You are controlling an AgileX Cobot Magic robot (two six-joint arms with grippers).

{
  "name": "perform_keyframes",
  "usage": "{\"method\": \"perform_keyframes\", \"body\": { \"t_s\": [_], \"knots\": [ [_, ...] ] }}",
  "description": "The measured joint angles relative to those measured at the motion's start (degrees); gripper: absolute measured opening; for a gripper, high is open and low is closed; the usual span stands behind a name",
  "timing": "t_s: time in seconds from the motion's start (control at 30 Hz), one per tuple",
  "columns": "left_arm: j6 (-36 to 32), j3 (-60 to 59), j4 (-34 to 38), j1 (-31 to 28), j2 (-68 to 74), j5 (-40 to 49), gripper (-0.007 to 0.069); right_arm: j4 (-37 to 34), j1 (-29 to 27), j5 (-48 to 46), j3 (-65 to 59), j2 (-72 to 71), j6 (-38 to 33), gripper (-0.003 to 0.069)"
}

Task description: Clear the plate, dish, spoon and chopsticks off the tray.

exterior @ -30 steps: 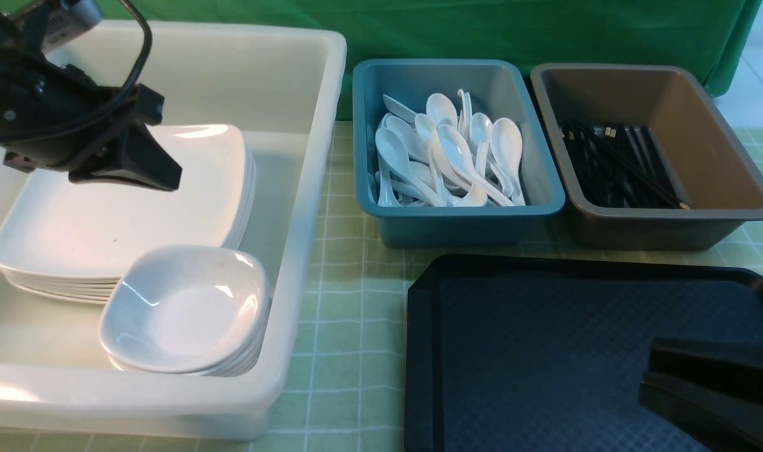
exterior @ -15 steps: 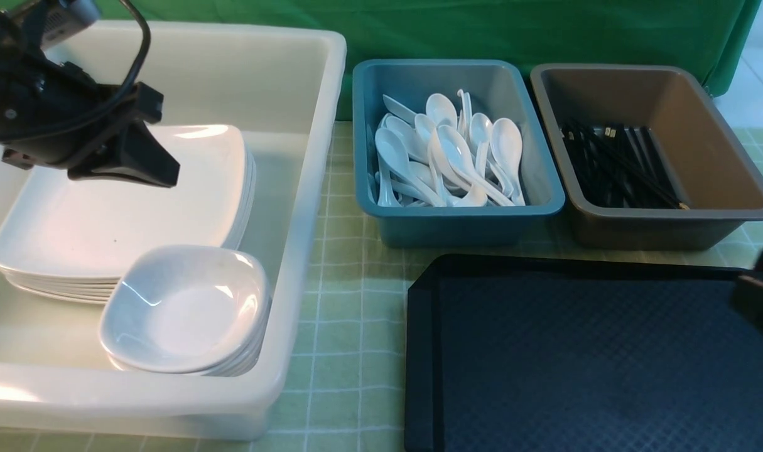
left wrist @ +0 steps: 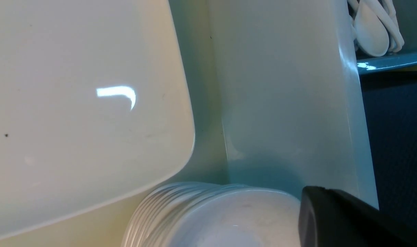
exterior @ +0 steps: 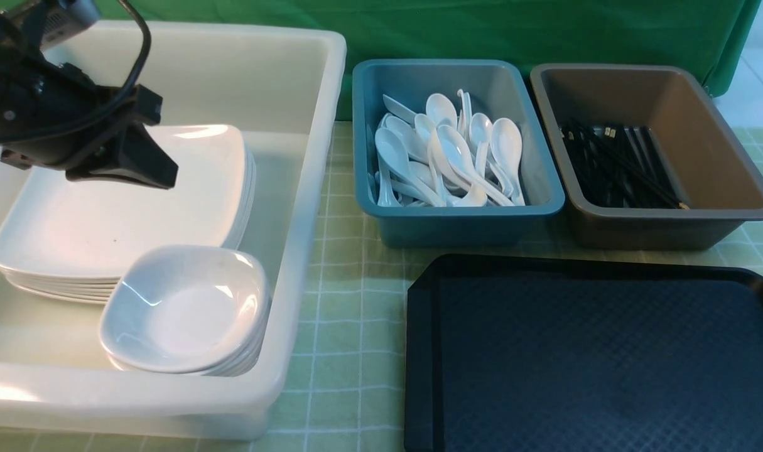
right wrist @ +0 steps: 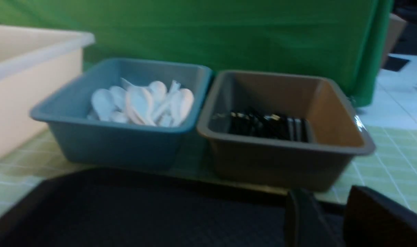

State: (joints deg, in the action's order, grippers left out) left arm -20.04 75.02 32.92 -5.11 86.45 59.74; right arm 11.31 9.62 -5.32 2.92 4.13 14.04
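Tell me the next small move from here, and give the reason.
Probably lift the left hand up and back out of the white tub to rest. The tray looks bare in every view; the plate tops its stack beside the stacked dishes, and spoons and chopsticks lie in their tubs. Nothing seems left to clear.

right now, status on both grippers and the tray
Left gripper shut, empty, above the plates in the white tub. Right gripper jaws apart, holding nothing. Tray bare. Nothing in the way.
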Motion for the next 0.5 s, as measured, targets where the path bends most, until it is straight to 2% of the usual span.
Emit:
{"method": "perform_keyframes", "body": {
  "t_s": [0.17, 0.33, 0.5],
  "knots": [
    [0.0, 0.0, -1.6, 0.0, 0.0, 2.1, -0.0013, 0.0, -2.0, -0.5, -3.3, -3.7, 0.0, 0.0199],
    [0.0, 0.0, -2.4, 0.0, 0.0, 3.6, -0.0013, 0.0, -2.2, -5.6, -3.3, -4.0, 0.0, 0.0213],
    [0.0, 0.0, -2.5, 0.0, 0.0, 6.7, -0.0013, 0.0, -2.2, -6.8, -3.3, -4.0, 0.0, 0.0218]
  ]
}}
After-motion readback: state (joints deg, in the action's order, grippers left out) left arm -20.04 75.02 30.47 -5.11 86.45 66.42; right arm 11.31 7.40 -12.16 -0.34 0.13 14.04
